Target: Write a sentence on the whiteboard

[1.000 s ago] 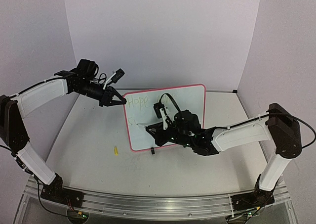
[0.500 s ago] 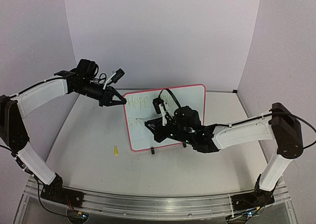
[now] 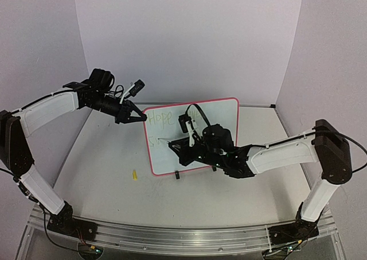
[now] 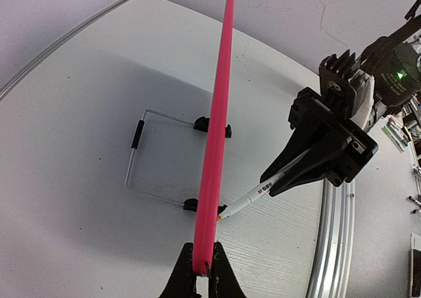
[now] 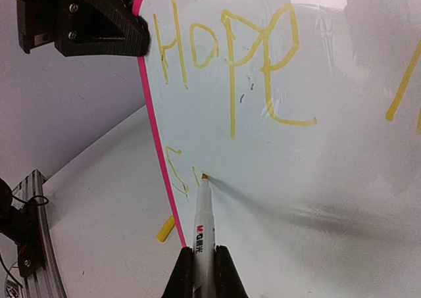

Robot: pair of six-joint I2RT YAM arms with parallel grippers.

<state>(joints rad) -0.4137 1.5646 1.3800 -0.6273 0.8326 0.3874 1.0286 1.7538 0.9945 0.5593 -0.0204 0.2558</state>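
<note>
Whiteboard [image 3: 223,116] upright on the worktop [image 3: 103,168], an upper corner clamped by the left gripper [image 3: 139,117]. The right gripper [image 5: 204,262] grips a marker [image 5: 202,222], tip at the board below the sentence [image 5: 227,68] (first word "Hope").

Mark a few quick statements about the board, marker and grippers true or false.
1. The left gripper clamps the board by its frame. True.
2. The right gripper is open and empty. False: it is shut on the marker.
3. The writing is blue. False: it is yellow.
4. The marker tip is at the start of the board's second line. True.
</note>
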